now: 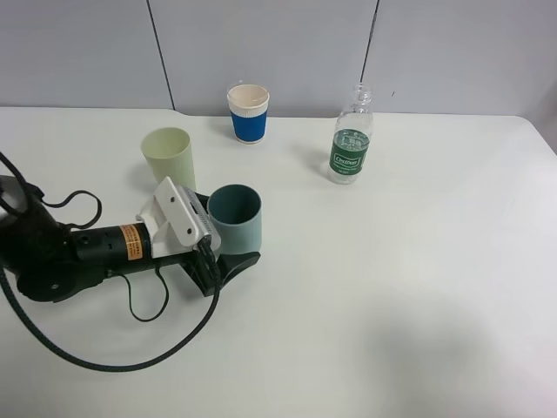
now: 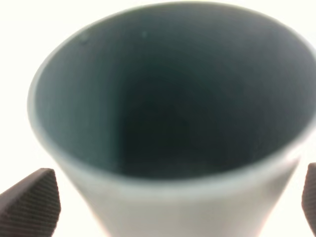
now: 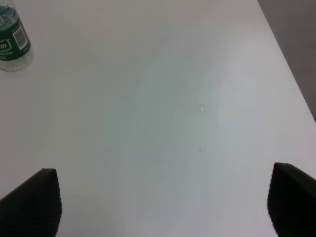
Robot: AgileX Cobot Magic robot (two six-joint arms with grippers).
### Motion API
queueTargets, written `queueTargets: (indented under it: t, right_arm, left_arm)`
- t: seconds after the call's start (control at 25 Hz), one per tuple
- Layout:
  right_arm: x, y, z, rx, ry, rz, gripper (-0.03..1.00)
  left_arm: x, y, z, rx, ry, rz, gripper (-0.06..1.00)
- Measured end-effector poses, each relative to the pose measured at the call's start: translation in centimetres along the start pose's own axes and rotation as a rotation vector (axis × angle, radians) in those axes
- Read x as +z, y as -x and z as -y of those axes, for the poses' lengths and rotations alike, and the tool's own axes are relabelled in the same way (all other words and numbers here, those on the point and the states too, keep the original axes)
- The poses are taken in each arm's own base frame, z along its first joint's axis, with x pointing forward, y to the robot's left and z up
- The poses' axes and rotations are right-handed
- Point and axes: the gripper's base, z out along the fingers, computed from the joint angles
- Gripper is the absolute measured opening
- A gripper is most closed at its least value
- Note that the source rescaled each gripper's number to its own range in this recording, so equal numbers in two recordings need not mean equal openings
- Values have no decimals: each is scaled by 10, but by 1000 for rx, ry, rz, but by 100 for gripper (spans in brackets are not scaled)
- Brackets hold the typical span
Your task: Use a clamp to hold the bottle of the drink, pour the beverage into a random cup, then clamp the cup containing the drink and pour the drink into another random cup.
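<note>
A clear plastic bottle (image 1: 351,139) with a green label stands upright at the back right of the table; its base also shows in the right wrist view (image 3: 12,42). Three cups stand on the left: a blue-sleeved paper cup (image 1: 248,113), a pale green cup (image 1: 168,155) and a teal cup (image 1: 235,218). My left gripper (image 1: 228,237) straddles the teal cup (image 2: 168,98) near its base. It is open, and its ribbed fingertips (image 2: 32,202) stand apart from the cup wall. My right gripper (image 3: 163,202) hangs open over bare table, holding nothing. I cannot see any liquid in the cups.
The white table (image 1: 418,287) ends at a grey wall behind. The left arm and its black cable (image 1: 104,357) lie across the front left. The table's right edge (image 3: 286,64) shows in the right wrist view. The right arm is outside the exterior view.
</note>
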Motion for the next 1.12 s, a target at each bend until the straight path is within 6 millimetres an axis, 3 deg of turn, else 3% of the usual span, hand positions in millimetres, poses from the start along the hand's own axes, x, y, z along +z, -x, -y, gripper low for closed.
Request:
queueTargets:
  t: [0.48,0.88,1.12]
  right_arm:
    - [0,0,0,0,0,0,66]
    - [0,0,0,0,0,0,66]
    - [0,0,0,0,0,0,66]
  left_arm:
    - [-74,5,11,-82,252,-78,100]
    - [-115,42,-2,-100,525,111,100]
    - [-137,66,-10,-9,681,228,100]
